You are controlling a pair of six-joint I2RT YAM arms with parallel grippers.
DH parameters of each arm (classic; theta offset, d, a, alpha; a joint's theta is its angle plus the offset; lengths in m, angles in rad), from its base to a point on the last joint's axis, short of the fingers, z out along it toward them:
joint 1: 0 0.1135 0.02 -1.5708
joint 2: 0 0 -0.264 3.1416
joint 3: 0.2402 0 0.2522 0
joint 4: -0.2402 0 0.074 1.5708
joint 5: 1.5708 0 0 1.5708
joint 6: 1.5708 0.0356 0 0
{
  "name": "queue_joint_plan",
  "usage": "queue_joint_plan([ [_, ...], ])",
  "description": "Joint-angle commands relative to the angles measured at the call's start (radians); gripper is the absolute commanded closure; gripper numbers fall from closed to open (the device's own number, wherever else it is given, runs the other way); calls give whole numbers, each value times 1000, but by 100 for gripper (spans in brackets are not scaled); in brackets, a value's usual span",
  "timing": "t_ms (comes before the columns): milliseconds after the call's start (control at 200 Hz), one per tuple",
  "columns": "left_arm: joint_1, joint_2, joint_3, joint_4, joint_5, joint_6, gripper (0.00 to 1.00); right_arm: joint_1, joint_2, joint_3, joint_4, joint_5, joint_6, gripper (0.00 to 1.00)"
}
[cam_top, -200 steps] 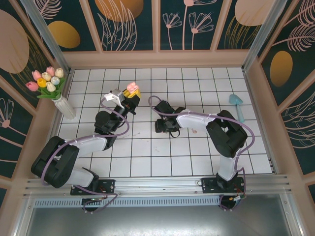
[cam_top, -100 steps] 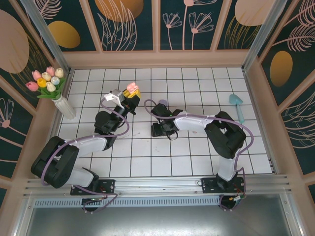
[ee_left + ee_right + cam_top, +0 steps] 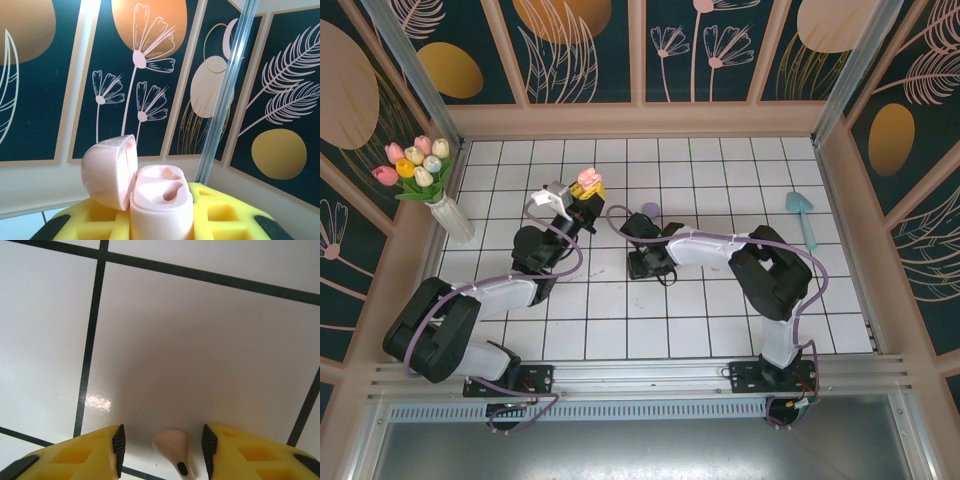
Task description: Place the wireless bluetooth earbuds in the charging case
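Quick rundown for you. Your right gripper (image 3: 162,450) is down low over the white tiled floor (image 3: 200,340) with its yellow fingers (image 3: 75,457) apart, and a pale pink earbud (image 3: 171,444) is lying on the tile right between them. There's a sliver of bare tile on each side of the bud, so neither pad looks to be touching it. It sits a bit closer to the pad on the right of the wrist view. The round end points out away from the wrist, and the little stem with its dark tip runs back toward the camera.

Your left gripper (image 3: 159,222) is clamped on the pink charging case (image 3: 162,200), one yellow finger on each side of the body, holding it up off the floor. The lid (image 3: 107,172) is flipped open and hangs off the left side of the body in the wrist view, with the wells in the top facing up.

From above, the case is off to the left of your right fingers and further out, clearly apart from them. There's also a small purple thing (image 3: 651,211) on the floor just past your right wrist; I can't tell what it is.
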Motion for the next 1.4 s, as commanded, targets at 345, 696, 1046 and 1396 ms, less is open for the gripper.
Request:
queue_joint_plan([
  [345,-4,-17,-8,48,-10,-5,100,46,61,22,-113,122,-46,59],
  [696,-4,-16,-2,42,-8,-6,100,63,80,30,-129,153,-51,66],
  [1046,-4,-17,11,23,-4,-2,100,60,62,3,-117,145,-53,79],
  [1396,-4,-18,21,7,0,-2,100,21,-14,-76,-54,126,-17,86],
])
